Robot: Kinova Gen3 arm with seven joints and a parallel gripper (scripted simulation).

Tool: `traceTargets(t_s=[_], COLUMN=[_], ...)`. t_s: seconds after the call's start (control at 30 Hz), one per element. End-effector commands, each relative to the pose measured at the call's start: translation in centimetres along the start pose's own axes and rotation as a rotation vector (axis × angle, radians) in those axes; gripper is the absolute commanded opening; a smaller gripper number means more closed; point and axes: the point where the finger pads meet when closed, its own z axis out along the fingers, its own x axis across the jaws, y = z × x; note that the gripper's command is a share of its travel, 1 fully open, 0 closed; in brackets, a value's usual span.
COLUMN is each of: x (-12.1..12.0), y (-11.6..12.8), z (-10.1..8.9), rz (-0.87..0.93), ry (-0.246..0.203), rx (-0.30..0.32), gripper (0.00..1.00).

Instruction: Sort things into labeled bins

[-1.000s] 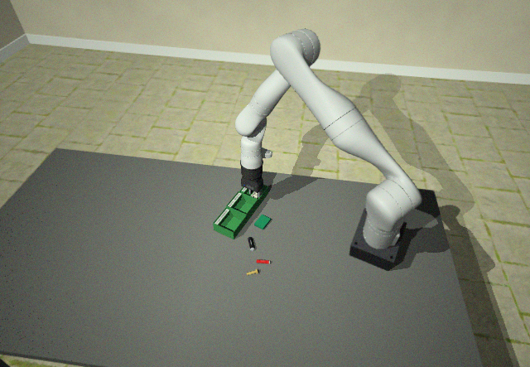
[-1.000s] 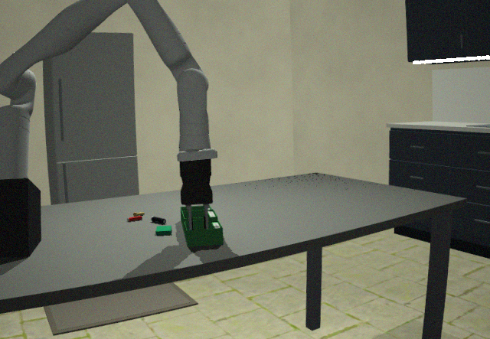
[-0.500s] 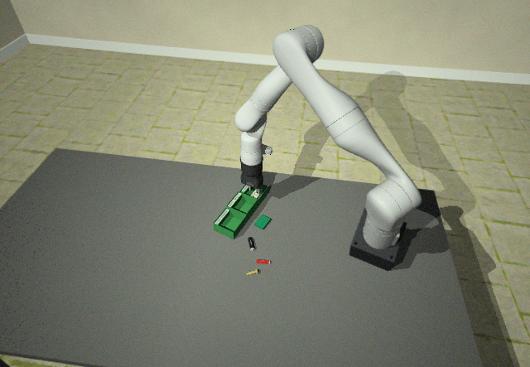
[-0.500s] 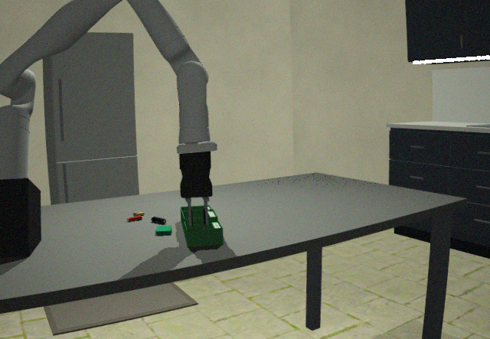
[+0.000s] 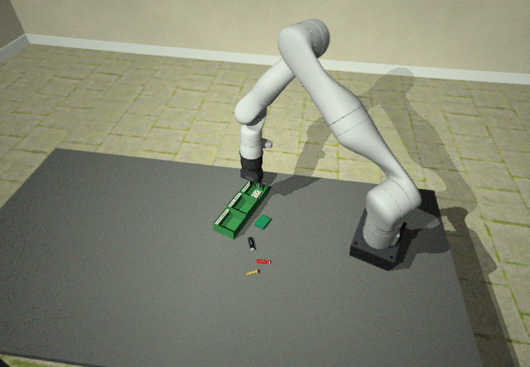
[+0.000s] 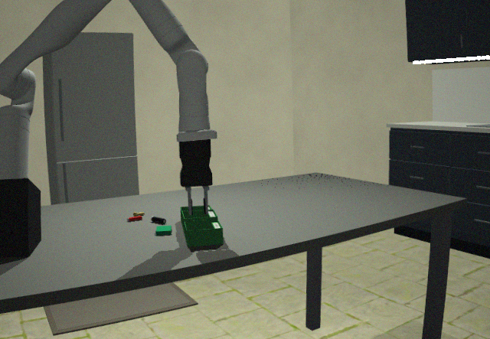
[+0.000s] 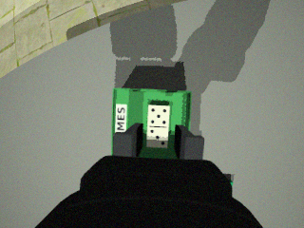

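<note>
A green row of three bins (image 5: pixel 242 210) stands in the middle of the table, also in the exterior view (image 6: pixel 200 228). A white domino with black dots (image 7: pixel 158 121) lies flat in the far bin, whose label (image 7: pixel 121 118) ends in "MES"; it also shows in the top view (image 5: pixel 256 193). My gripper (image 6: pixel 197 204) hangs straight above that bin, fingers open, with the tips at about rim height and nothing between them. In the wrist view the fingertips frame the domino below. A green flat block (image 5: pixel 262 221), a black cylinder (image 5: pixel 251 243), a red piece (image 5: pixel 262 261) and a yellow bolt (image 5: pixel 252 272) lie on the table.
The robot base (image 5: pixel 378 243) stands at the table's right side. The loose things lie between the bins and the near edge, right of the bin row. The other two bins look empty.
</note>
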Motion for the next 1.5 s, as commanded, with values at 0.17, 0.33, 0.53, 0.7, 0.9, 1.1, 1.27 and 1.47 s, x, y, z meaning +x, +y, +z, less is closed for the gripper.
traceTargets(t_s=[0.17,0.33,0.53,0.7,0.9,1.1,1.27,1.47], x=[-0.2,1.8,4.1,5.7,7.7,10.0,11.6,13.5], y=[-0.1,3.5,8.0,10.9,14.6,19.0,22.0,25.6], z=[-0.2,-0.3,-0.4,-0.4,-0.4,-0.5,-0.6,-0.6], rz=[0.001,-0.249,-0.549,-0.749,-0.999,-1.299,-1.499,-1.749], ry=[-0.004,-0.004,-0.004,-0.003,-0.003,-0.002,-0.002,-0.001], rx=[0.002,0.003,0.003,0.003,0.004,0.004,0.004,0.004], gripper=[0.65,0.62,0.62,0.62,0.62,0.62,0.62,0.62])
